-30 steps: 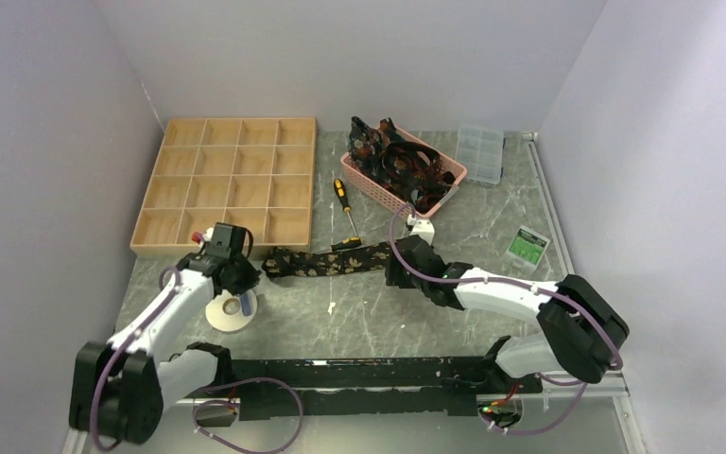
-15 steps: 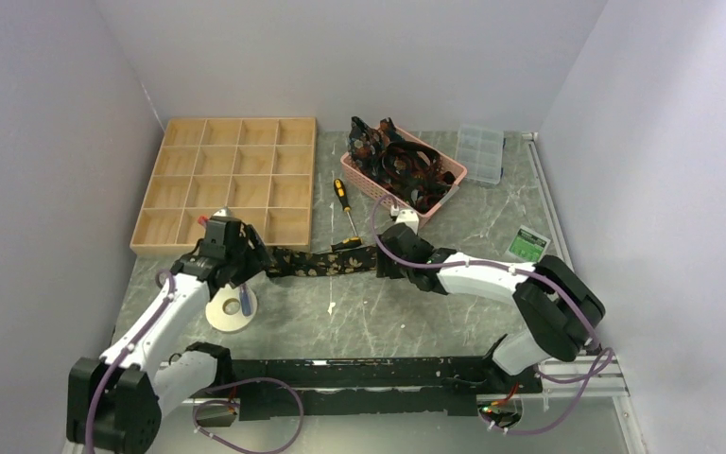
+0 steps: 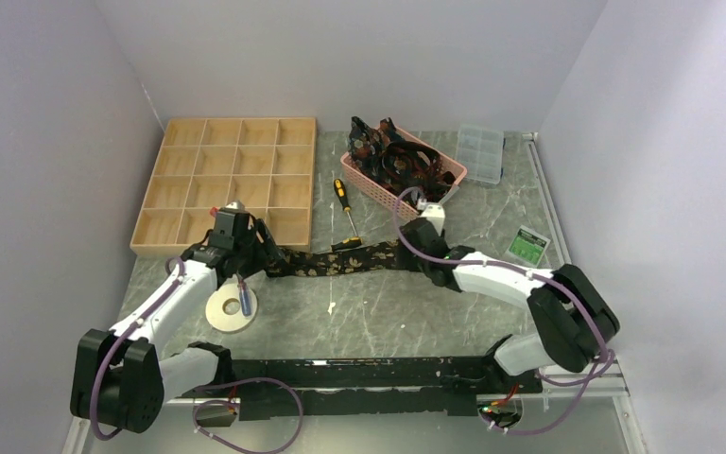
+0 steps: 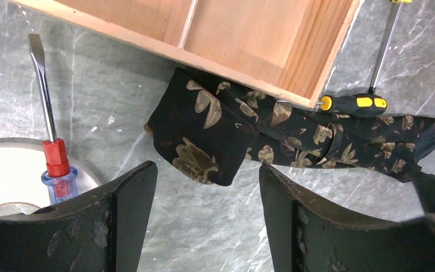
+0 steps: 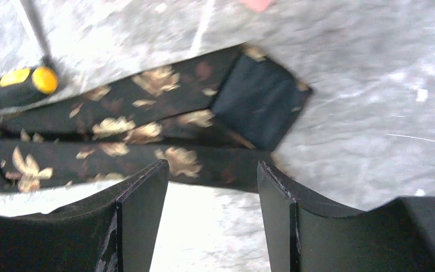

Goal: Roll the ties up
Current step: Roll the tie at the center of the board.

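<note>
**Both claws open over one tie on the marble**

Nearest you, the grey veined table [image 3: 388,307] lies bare between the arm bases and the work. That is your widest room. To the left sits a flat white tape roll [image 3: 219,312], with a red-handled screwdriver [image 4: 51,141] lying across its ring beside the hole, flat steel blade pointing away from you.

Beyond it the tie [image 3: 336,260] stretches left to right as a soft black band with tan-gold leaf print, doubled over itself and wrinkled. Your left gripper [image 4: 207,170] hangs over its left end with the jaws spread and nothing between them. That end is folded into a blunt, wide flap just beside the near corner of the wooden tray [image 4: 249,85]. Your right gripper [image 5: 212,167] is likewise parted and empty over the right end, where a corner is turned back to show plain black lining. A yellow-and-black screwdriver [image 3: 345,210] rests its handle against the tie's far edge — tight quarters there.

Farther back, the tray's square compartments fill the left side. A pink slotted basket [image 3: 378,187] on the right holds a dark heap of more ties [image 3: 406,163]. A clear plastic box [image 3: 480,153] lies by the far wall, and a green card [image 3: 529,246] lies near the right edge.
</note>
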